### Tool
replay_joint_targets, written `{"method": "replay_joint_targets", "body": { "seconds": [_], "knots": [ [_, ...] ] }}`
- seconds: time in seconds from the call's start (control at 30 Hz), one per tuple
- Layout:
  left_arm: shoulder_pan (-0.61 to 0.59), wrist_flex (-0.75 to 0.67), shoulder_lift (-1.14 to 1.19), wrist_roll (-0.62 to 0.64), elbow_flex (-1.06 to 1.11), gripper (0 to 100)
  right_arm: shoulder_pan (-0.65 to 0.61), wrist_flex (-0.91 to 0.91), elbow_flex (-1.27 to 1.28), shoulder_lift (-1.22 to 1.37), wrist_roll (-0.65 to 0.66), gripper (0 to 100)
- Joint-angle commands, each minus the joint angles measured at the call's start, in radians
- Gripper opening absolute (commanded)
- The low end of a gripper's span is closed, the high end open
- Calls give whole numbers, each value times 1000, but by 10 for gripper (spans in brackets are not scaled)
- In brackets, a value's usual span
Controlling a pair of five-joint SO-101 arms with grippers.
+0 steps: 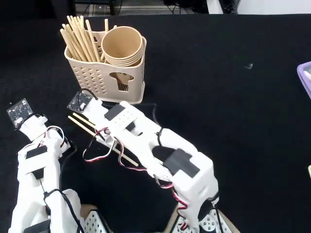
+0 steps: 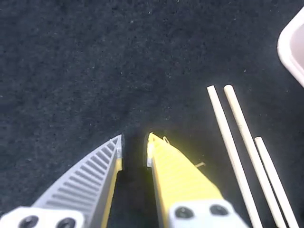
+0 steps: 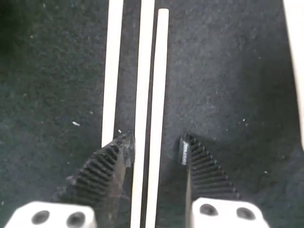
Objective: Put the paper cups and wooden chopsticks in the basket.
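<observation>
Right gripper (image 3: 156, 142) released, straddling two pale wooden chopsticks (image 3: 145, 71) on black cloth (image 3: 228, 85), seemingly without contact; left gripper (image 2: 134, 142) parted, empty.

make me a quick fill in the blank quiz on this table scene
1. The stacked paper cups sit inside the ___.
2. In the right wrist view, ___ loose chopsticks lie on the black cloth.
3. The right gripper is ___, with two of those chopsticks between its fingertips.
4. The left gripper, over bare cloth beside them, holds ___.

Missing words: basket; three; open; nothing
</observation>
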Motion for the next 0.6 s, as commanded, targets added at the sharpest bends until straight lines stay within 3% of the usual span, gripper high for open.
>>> {"method": "replay_joint_targets", "body": {
  "seconds": [0.0, 0.07, 0.3, 0.57],
  "knots": [
    [-10, -14, -17, 6, -15, 98, -15, 51, -67, 28, 6, 114],
    [-10, -14, -17, 6, -15, 98, -15, 72, -67, 28, 41, 5],
    [-12, -14, -18, 6, -15, 98, -9, 178, -65, -19, 61, 10],
    [-12, -14, -18, 6, -15, 98, 58, 232, -7, -348, 63, 10]
  ]
}}
